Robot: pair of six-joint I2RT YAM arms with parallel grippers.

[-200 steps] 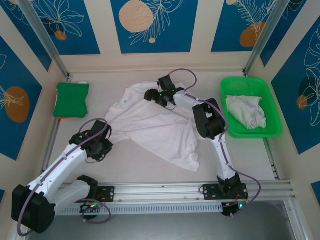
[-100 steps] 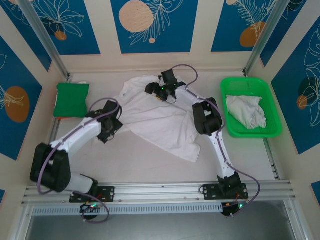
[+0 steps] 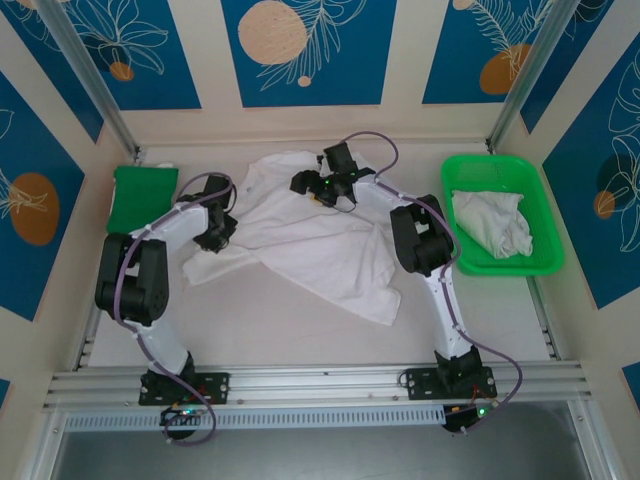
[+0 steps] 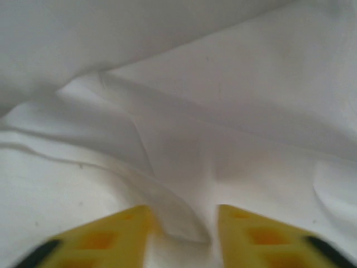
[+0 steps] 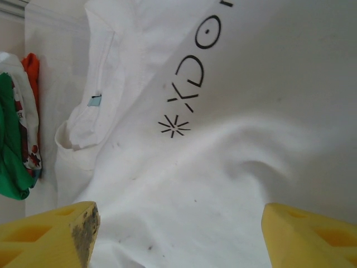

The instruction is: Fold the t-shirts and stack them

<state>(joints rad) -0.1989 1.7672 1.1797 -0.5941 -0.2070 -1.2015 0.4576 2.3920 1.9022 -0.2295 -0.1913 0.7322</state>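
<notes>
Progress: the left gripper has swung across to the white t-shirt lying mid-table and is closing on a fold at its left edge; the right gripper hovers spread by the collar; flattening can likely begin

Wrinkled white t-shirt, spread askew

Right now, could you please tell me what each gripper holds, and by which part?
Left gripper holds nothing yet, still closing on a left-edge fold of the t-shirt; right gripper holds nothing.
</notes>
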